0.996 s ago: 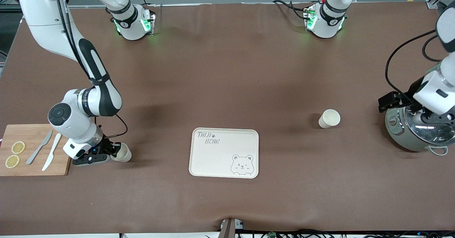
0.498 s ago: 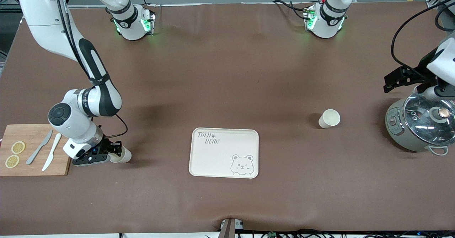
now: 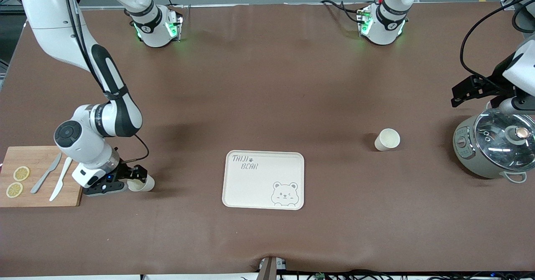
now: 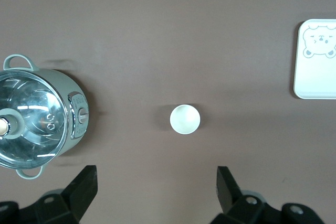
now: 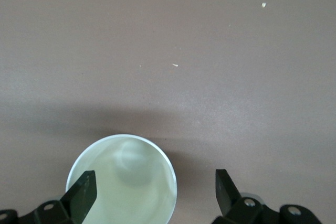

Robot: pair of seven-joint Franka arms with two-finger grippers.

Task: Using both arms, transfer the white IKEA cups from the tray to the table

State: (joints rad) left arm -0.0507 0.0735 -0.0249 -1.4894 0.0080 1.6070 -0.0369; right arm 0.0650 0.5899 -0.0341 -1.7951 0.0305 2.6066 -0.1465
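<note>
I lift the right gripper [image 3: 134,182] straight up — jaws spread, cup [image 3: 142,183] released on table [image 3: 267,83]; left gripper [image 4: 156,188] waits open.

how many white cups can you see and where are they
2, both on the table, none on the tray: one cup stands toward the left arm's end, the other cup sits at the open right tool.
</note>
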